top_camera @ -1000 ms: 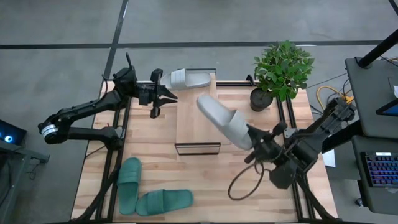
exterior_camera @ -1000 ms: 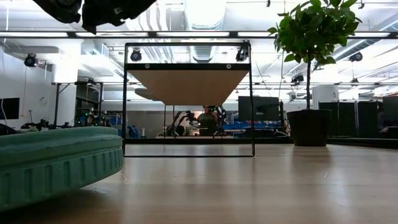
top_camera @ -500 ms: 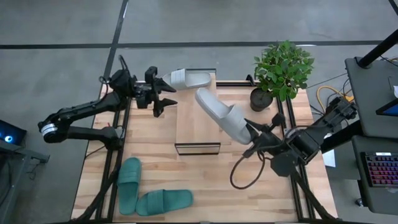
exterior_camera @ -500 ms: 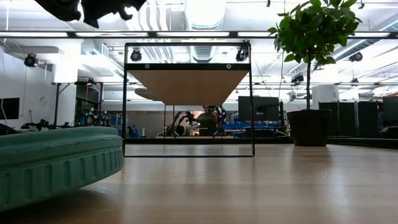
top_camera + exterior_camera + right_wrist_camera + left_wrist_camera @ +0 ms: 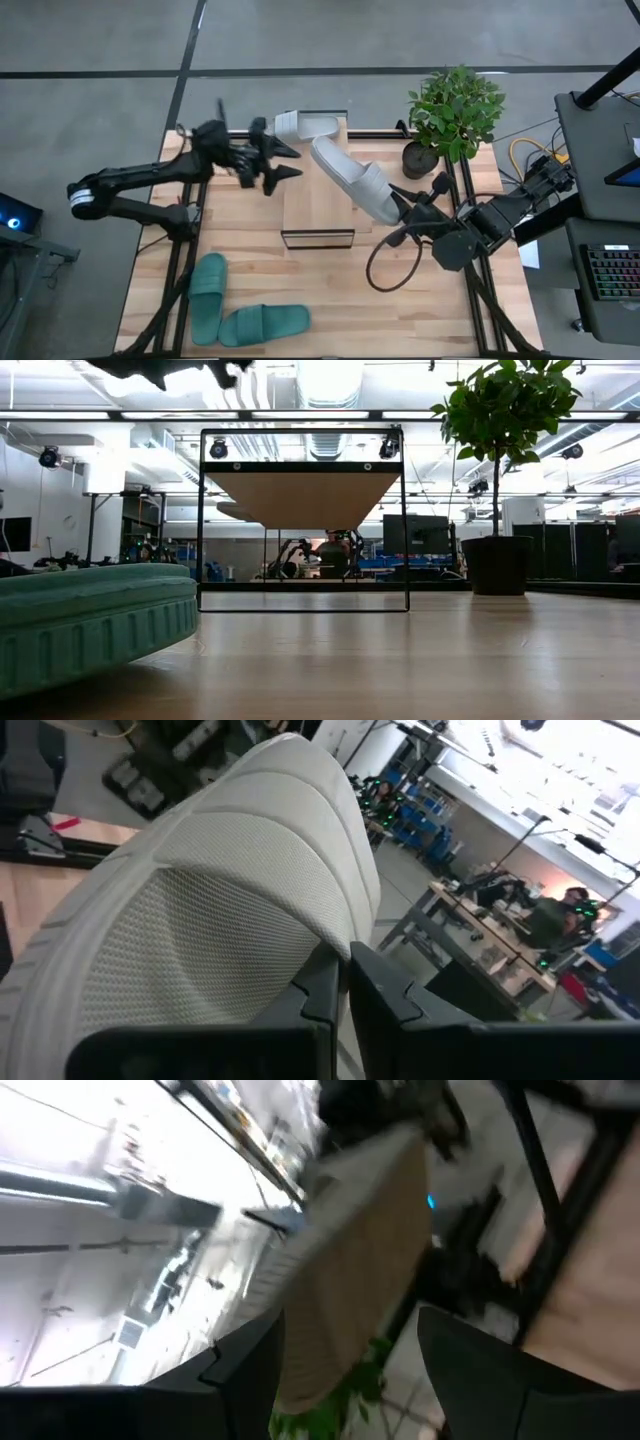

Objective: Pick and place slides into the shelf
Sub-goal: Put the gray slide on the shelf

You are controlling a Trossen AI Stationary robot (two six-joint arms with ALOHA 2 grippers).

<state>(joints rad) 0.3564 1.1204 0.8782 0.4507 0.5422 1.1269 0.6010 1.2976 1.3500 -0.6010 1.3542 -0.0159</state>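
The shelf (image 5: 318,200), a narrow wood plank on a dark frame, stands mid-table and also shows in the low view (image 5: 303,490). One pale slide (image 5: 306,126) lies on its far end. My left gripper (image 5: 288,160) hovers open just left of the shelf, near that slide, touching nothing. A second pale slide (image 5: 350,178) slants over the shelf's right side with my right gripper (image 5: 405,213) shut on it. Two teal slides (image 5: 208,290) (image 5: 265,324) lie soles down at the near left. My right gripper pinches the pale slide's end nearest the strap (image 5: 330,960) between its two shut fingers (image 5: 375,995). It comes from the table's right and near side, along the slide. The slide's free end (image 5: 322,152) reaches over the shelf top; whether it rests there I cannot tell.
A potted plant (image 5: 452,112) stands at the far right corner, close behind the held slide. A black cable (image 5: 390,275) hangs in a loop from my right arm, above the table. Bare tabletop lies between the shelf and the teal slides.
My left gripper has opened and swung toward the table's right, up to the shelf's left side; the pale slide on the far end has stayed put. My right gripper has carried its slide toward the far edge and slightly left, farther over the shelf.
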